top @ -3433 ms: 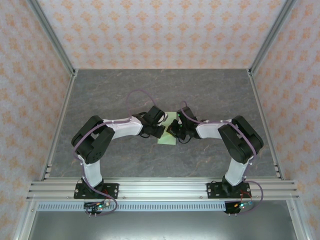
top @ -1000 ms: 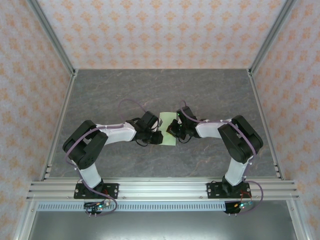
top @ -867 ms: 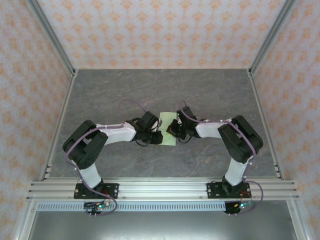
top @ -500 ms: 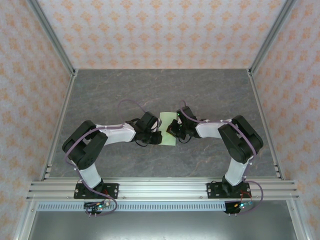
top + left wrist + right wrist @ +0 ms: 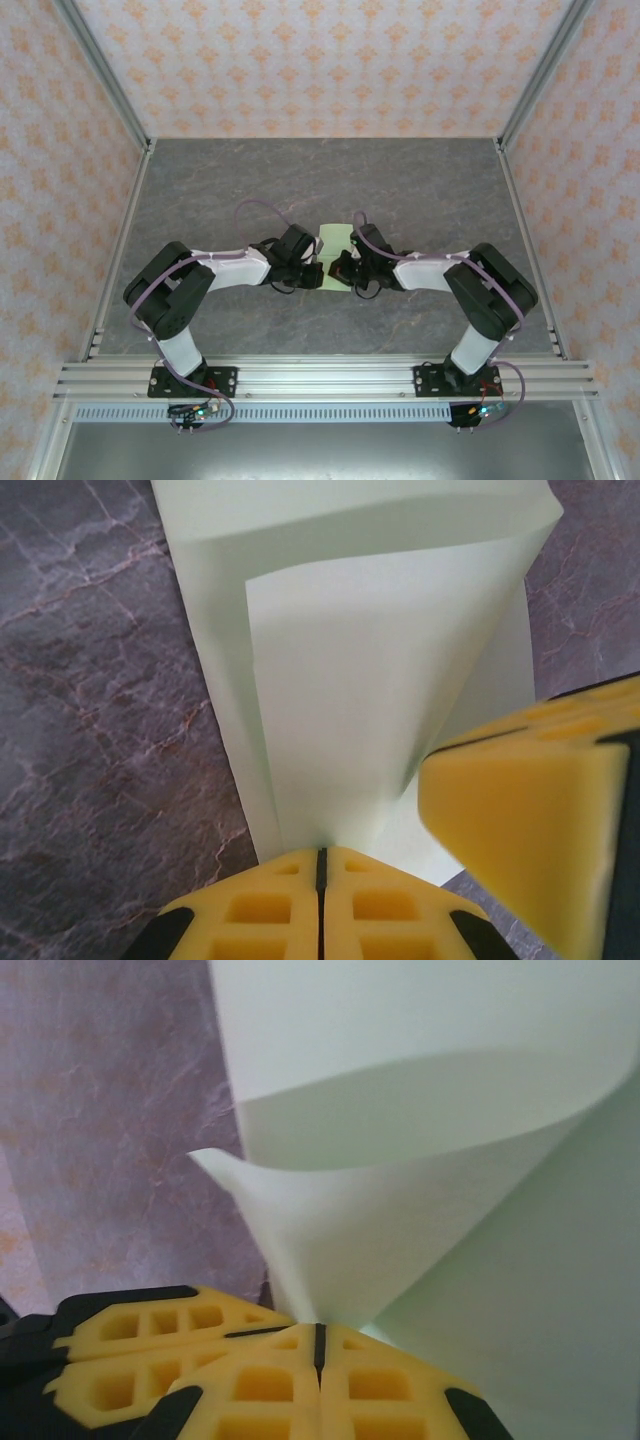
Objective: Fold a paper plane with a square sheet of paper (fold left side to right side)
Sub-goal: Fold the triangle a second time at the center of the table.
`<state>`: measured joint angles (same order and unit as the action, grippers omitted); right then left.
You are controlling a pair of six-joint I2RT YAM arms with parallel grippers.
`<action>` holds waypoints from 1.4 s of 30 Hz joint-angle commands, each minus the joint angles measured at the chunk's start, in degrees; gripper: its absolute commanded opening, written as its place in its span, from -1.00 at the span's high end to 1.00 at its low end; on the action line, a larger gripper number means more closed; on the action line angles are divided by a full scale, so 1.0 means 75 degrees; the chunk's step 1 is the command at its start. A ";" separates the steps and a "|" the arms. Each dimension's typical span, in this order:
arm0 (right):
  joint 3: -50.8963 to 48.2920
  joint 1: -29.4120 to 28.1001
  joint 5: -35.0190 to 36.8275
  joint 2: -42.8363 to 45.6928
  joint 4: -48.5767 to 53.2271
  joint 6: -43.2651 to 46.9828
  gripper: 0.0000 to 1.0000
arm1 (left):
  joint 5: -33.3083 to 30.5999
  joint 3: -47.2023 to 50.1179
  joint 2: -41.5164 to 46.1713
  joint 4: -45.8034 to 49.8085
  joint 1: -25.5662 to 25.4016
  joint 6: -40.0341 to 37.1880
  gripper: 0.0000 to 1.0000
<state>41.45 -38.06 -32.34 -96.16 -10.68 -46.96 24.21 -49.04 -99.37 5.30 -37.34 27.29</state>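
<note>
Meeting at the middle of the surface (image 5: 200, 180) in the top view, left claw (image 5: 321, 276) and right claw (image 5: 341, 271) crowd the green paper (image 5: 333, 238). Left wrist: left claw pinched shut on a lifted flap's edge. Right wrist: right claw clamps the curled flap too, probably so the fold goes over evenly.

The square sheet of paper (image 5: 333, 234), thin, plain and pale green, lies near the middle of the grey marbled table (image 5: 230, 180). Its lower layer rests flat. An upper flap rises off it in a loose, uncreased curl, pinched at its edge by the left gripper (image 5: 320, 865) and the right gripper (image 5: 318, 1338).
</note>
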 commanded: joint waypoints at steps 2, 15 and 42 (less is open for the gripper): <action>0.0083 -0.0081 0.0127 -0.0069 -0.0416 -0.0050 1.00 | -0.0508 0.0336 -0.0358 0.0326 0.0034 0.0123 0.89; 0.0507 -0.0242 0.0550 -0.0515 0.0304 0.0379 1.00 | -0.0624 0.0282 -0.0379 0.0433 0.0034 0.0147 0.90; 0.0566 0.0173 0.1108 -0.0448 0.1036 0.0738 0.99 | -0.0819 0.0422 -0.0645 0.0437 0.0034 0.0241 0.93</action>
<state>45.15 -38.28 -28.05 -99.85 -7.27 -43.16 23.55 -49.01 -99.92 3.31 -37.34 28.71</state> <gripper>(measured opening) 0.062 0.039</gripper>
